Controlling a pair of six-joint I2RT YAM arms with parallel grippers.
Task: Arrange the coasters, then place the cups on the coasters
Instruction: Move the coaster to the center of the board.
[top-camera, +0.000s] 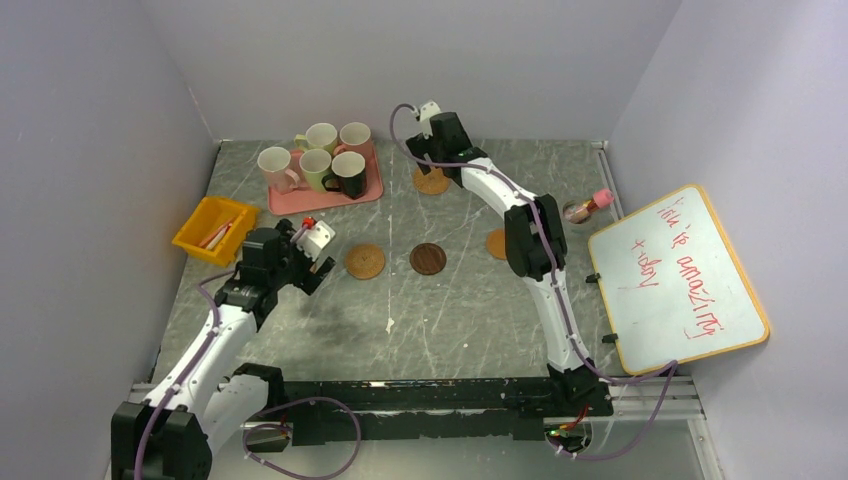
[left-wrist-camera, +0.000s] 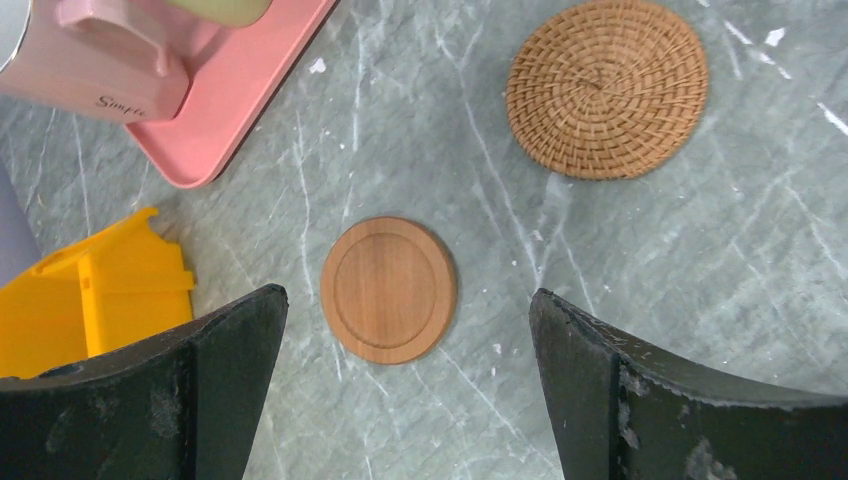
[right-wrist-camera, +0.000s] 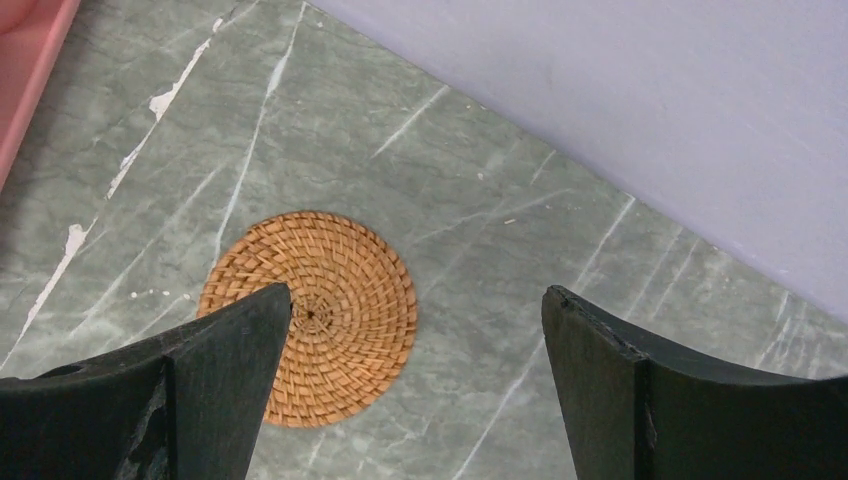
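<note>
**While both pincers stand wide, the cups sit on the tray**

Since nothing lies between the fingers of either arm, I read both pincers as spread fully and holding nothing. My left pincer (left-wrist-camera: 408, 292) hangs over the left side of the counter (top-camera: 470, 320). Its fingers (left-wrist-camera: 180, 400) stand to either side of a smooth wooden coaster (left-wrist-camera: 388, 290) that lies flat below them. The tips do not touch the counter. From overhead that coaster is hidden under the pincer.

Just right of it lies a woven coaster (top-camera: 365, 261). A dark coaster (top-camera: 428, 258) lies further right, apart from it. A tan coaster (top-camera: 496, 243) comes next, and the right arm covers part of it.

My right pincer (right-wrist-camera: 415, 292) reaches to the far side of the counter, near the back wall. Under it lies the far coaster (right-wrist-camera: 310, 315), also woven. It sits off toward the pincer's left finger rather than centred in the gap. That coaster is just right of the pink tray (top-camera: 325, 197).

All five cups (top-camera: 315, 165) stand upright, bunched on the tray at the far left: two pink, two yellow-green and one black. None is on a coaster.

A yellow bin (top-camera: 215, 228) sits to the near side of the tray and left of my left pincer. At the right edge a small jar (top-camera: 580, 210) stands beside a whiteboard (top-camera: 680, 275).
</note>
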